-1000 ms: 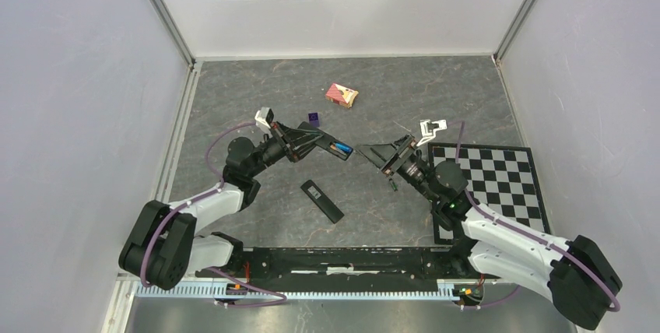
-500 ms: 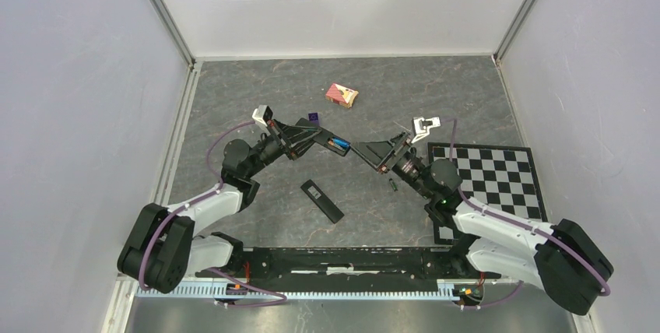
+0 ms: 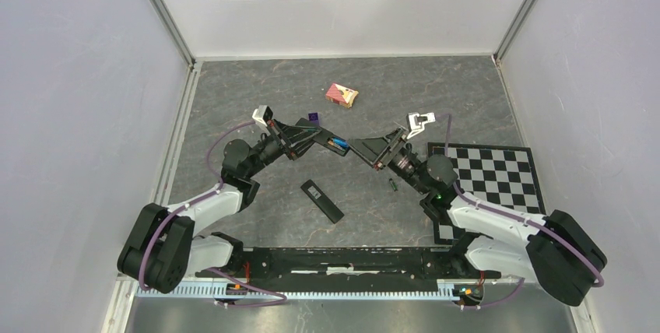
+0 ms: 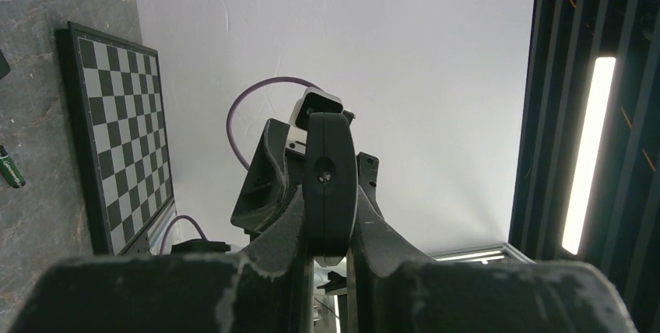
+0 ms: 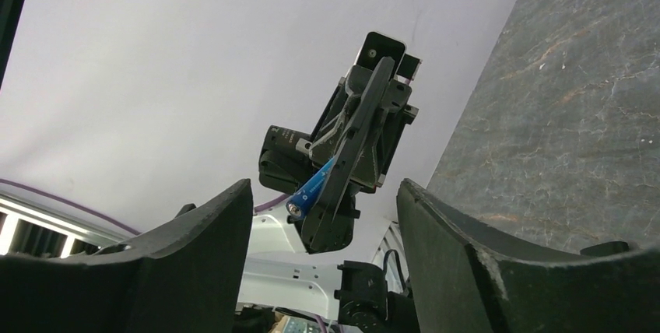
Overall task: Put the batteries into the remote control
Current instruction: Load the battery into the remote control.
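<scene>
- Holding the black remote, with the blue battery (image 5: 310,191) in its open compartment, is the left claw (image 3: 341,147), pinched narrow on it, aloft over the worktop (image 3: 257,92) just beyond the far end of the black slab.
- Right claw (image 3: 360,148) faces it nose to nose, also beyond the slab and a little to its right. Its jaws are wide with nothing between them. The two claws are near each other but look apart in the top view.
- Key relation: the blue battery lies straight ahead of the right claw, framed between its two fingers (image 5: 194,263) in the right wrist view.
- Its long axis seems to run along the left claw's fingers with one capped end towards the right claw, so it is offered end-on rather than broadside.
- The right arm is the nearer free one. This reads as a handover about to be taken, needing a short advance and a close on the exposed end.
- Pose: both arms reach forward from their bases and angle inward, meeting beyond the slab with wrists tipped up.
- Green battery (image 3: 393,185) lies untouched on the worktop to the right of the slab, beside the right forearm.
- Black slab lies flat and diagonal, nearer the bases than both claws.
- Risk: little of the blue battery shows outside the grip, so it could slip.
</scene>
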